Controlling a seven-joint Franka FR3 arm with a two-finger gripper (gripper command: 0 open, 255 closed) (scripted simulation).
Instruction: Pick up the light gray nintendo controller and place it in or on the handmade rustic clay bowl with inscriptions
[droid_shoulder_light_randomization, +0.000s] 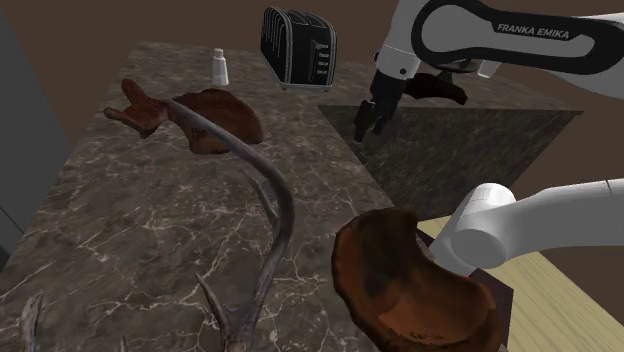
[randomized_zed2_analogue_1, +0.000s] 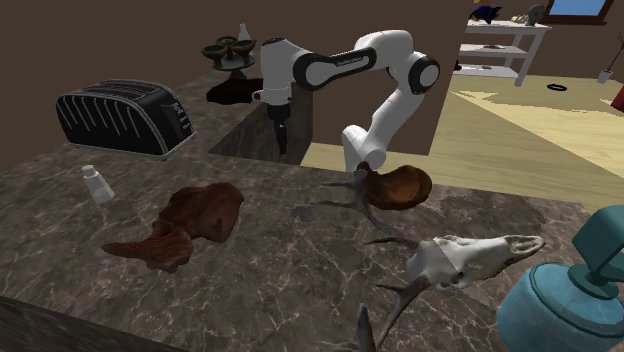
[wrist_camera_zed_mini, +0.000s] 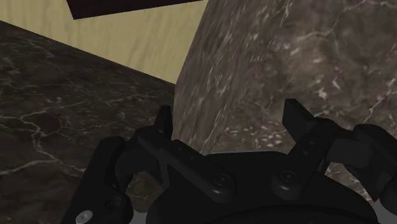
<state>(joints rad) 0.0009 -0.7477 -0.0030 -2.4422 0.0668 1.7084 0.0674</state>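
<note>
A brown clay bowl (droid_shoulder_light_randomization: 410, 285) with a rough rim sits at the counter's near edge, close to the arm's base; in the second exterior view the clay bowl (randomized_zed2_analogue_1: 396, 186) lies just below the arm's elbow. My gripper (droid_shoulder_light_randomization: 366, 128) points down in the gap beside the counter, in front of its dark marble side. It hangs there too in the second exterior view, gripper (randomized_zed2_analogue_1: 281, 146). In the wrist view my gripper (wrist_camera_zed_mini: 229, 121) is open, its fingers well apart. Between them is only marble surface and the counter's edge.
A black toaster (droid_shoulder_light_randomization: 298, 48) and a small white shaker (droid_shoulder_light_randomization: 218, 67) stand at the counter's far side. A flat brown clay piece (droid_shoulder_light_randomization: 215, 120) lies mid-counter. A long antler (droid_shoulder_light_randomization: 270, 190) on a pale skull (randomized_zed2_analogue_1: 470, 258) crosses the counter. A teal vessel (randomized_zed2_analogue_1: 570, 290) stands nearby.
</note>
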